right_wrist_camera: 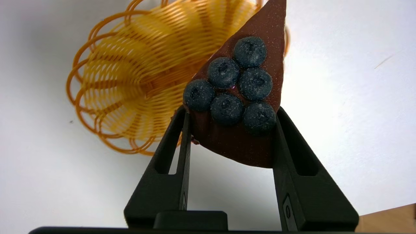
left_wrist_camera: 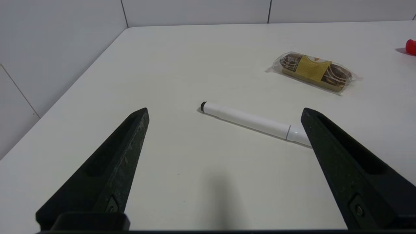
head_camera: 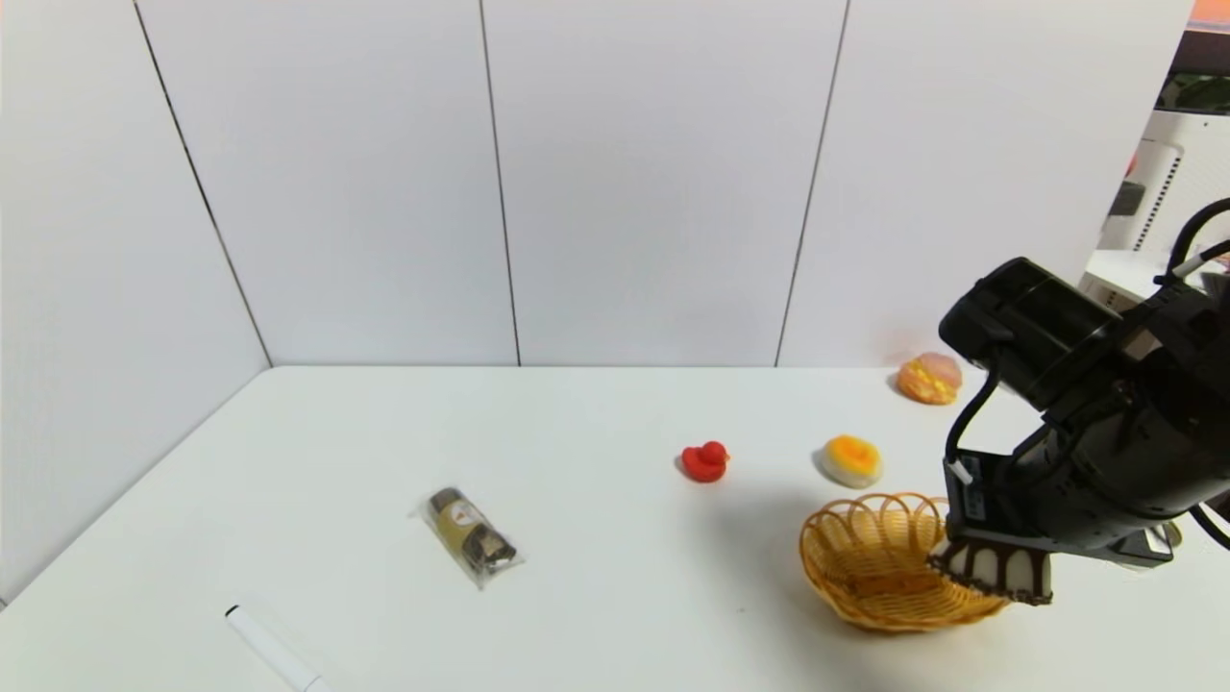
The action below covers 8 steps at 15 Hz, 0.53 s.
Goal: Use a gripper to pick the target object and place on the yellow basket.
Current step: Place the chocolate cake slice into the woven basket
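right hand [right_wrist_camera: 229, 113] angled down, fingers clamped; left hand [left_wrist_camera: 224, 112] level, spread.

the right gripper [head_camera: 995, 562] hangs low at the right of the white table [head_camera: 577, 577], clamped on the cake wedge [head_camera: 999, 569], which sits over the near right rim of the yellow basket [head_camera: 865, 562]. beyond the basket lie an orange-topped pastry [head_camera: 851, 459], a red duck [head_camera: 704, 461] and a pink-and-yellow bun [head_camera: 930, 378]. a wrapped snack [head_camera: 471, 534] and a white marker [head_camera: 274, 650] lie to the left.
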Motion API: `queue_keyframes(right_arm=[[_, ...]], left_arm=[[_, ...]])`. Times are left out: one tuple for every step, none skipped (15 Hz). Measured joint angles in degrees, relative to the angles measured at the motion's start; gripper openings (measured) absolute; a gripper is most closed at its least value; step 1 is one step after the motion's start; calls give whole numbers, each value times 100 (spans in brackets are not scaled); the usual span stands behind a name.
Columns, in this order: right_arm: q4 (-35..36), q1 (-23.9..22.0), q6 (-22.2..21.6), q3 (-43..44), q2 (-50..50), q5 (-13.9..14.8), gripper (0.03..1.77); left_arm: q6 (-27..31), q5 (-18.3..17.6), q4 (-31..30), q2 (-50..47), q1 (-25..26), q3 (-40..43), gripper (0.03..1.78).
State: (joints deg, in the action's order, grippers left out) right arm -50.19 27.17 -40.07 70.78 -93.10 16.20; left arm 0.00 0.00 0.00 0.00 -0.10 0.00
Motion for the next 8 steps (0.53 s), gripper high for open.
queue_keyframes(right_arm=[[6,33,-6,-11,2,-85,72],[16,57,-11,-17,-1,-185,72],[38,77,-15,-22,-17,-280,72],[144,88,-13,-27,-34,-306,72],[319,90,-9,-69,-63,-322,72],[524,91,2,-143,-89,-333,72],[695,91,5,-217,-117,-341,70],[744,91,7,-278,-137,-341,70]], left_arm=[[0,0,0,0,2,0,169],[0,0,0,0,2,0,169],[0,0,0,0,2,0,169],[0,0,0,0,2,0,169],[0,-2,0,0,0,0,169],[0,0,0,0,0,0,169],[2,0,0,0,2,0,169],[0,0,0,0,0,0,169]])
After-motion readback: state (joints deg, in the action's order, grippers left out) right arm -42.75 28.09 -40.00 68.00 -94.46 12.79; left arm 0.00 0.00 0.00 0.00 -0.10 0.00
